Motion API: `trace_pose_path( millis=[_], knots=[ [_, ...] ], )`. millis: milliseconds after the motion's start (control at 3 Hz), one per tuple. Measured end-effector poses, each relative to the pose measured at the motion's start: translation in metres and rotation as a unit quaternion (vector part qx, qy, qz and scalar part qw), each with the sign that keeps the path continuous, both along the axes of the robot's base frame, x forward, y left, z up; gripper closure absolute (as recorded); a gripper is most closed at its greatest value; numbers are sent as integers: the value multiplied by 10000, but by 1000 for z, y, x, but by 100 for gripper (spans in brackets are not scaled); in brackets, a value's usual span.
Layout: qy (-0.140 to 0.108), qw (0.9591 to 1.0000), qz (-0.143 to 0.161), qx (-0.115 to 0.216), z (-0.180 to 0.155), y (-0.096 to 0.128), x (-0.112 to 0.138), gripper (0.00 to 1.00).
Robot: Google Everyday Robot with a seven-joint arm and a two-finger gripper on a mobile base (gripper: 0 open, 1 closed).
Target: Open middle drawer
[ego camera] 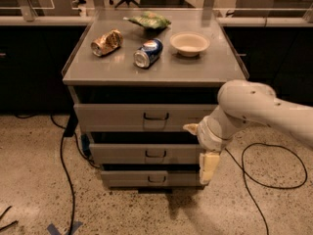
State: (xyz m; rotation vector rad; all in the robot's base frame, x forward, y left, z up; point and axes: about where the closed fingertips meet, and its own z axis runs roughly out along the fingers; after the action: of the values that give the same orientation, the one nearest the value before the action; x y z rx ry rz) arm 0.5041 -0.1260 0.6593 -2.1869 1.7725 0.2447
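The middle drawer point(146, 153) is the grey front between a taller top drawer point(142, 117) and a lower bottom drawer point(146, 178). A small dark loop handle point(155, 153) sits at its centre. A dark gap shows above the front. My gripper point(208, 164) hangs pointing down from the white arm point(254, 106), in front of the right end of the middle drawer and well to the right of the handle. It holds nothing that I can see.
On the cabinet top point(195, 70) lie a crushed gold can point(106, 42), a blue can point(148, 53), a green bag point(149, 20) and a white bowl point(190, 43). Cables point(66, 160) trail on the speckled floor at left and right point(274, 180).
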Motion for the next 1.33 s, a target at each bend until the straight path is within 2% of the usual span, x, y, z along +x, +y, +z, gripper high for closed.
trace_pose_path(
  millis=[333, 667, 1000, 1333],
  knots=[
    [241, 9991, 324, 141, -79, 30, 49, 0],
    [241, 9991, 324, 141, -79, 30, 49, 0],
    [161, 9991, 288, 260, -99, 30, 46, 0],
    [144, 9981, 320, 507, -139, 33, 47, 0]
  ],
)
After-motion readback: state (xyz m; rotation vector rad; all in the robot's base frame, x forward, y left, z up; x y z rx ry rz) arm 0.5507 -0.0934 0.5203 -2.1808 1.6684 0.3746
